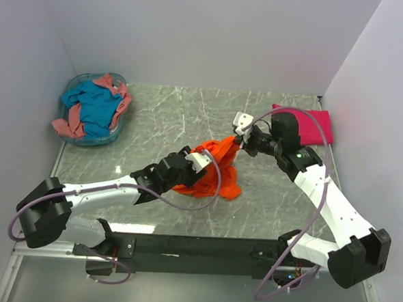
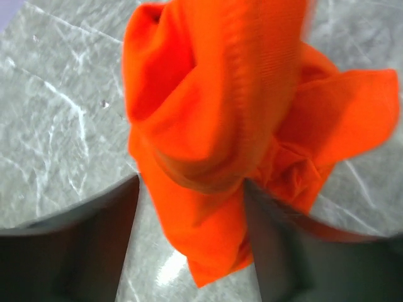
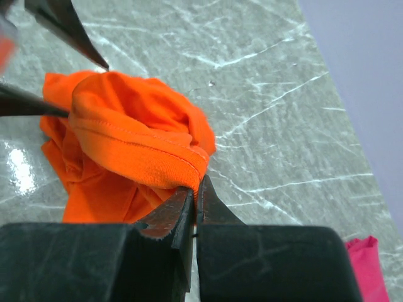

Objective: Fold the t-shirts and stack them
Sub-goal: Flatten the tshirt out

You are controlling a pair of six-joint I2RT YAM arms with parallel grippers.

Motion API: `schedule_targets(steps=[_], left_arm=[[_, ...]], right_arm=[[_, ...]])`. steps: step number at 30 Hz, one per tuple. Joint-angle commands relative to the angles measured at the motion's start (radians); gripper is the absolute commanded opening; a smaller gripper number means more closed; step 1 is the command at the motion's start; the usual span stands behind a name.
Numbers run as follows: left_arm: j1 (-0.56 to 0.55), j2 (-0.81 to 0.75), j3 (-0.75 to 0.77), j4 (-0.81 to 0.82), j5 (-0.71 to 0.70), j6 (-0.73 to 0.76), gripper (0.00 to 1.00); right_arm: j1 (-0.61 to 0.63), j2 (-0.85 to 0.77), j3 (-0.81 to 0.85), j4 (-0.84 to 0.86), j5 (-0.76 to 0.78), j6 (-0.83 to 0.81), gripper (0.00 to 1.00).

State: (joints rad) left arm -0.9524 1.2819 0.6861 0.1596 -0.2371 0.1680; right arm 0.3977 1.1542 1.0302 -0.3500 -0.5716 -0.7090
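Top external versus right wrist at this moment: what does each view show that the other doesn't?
Only the top external view shows the pale blue basket at the far left, holding a teal-blue t-shirt and a salmon-pink t-shirt. Only the right wrist view shows, close up, the right hand shut on a stitched hem of the orange t-shirt. Both show the orange t-shirt bunched on the marble table and the magenta-pink t-shirt at the right, though the wrist view catches only its corner.

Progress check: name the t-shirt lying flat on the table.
The magenta cloth t-shirt, far right. The bright orange one hangs bunched from the right gripper; the teal and salmon ones fill the pale blue basket.
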Motion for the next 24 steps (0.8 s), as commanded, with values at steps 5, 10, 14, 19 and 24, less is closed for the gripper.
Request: schedule_targets(steps=[5, 10, 14, 19, 24], left_arm=[[-0.003, -0.042, 0.157, 0.051, -0.003, -0.022, 0.19], [-0.003, -0.157, 0.171, 0.057, 0.105, -0.044, 0.01], [-0.005, -0.237, 0.219, 0.038, 0.206, -0.070, 0.01], [-0.011, -0.268, 0.378, 0.008, 0.436, -0.102, 0.01], [-0.055, -0.219, 0.562, -0.054, 0.600, -0.145, 0.01]], right_arm=[[-0.031, -0.097, 0.074, -0.015, 0.042, 0.063, 0.00], [-0.072, -0.137, 0.109, -0.026, 0.065, 0.092, 0.00], [-0.103, -0.154, 0.186, -0.059, 0.119, 0.108, 0.00], [-0.192, -0.131, 0.453, -0.127, 0.194, 0.134, 0.00], [-0.220, -0.076, 0.773, -0.208, 0.234, 0.141, 0.00]])
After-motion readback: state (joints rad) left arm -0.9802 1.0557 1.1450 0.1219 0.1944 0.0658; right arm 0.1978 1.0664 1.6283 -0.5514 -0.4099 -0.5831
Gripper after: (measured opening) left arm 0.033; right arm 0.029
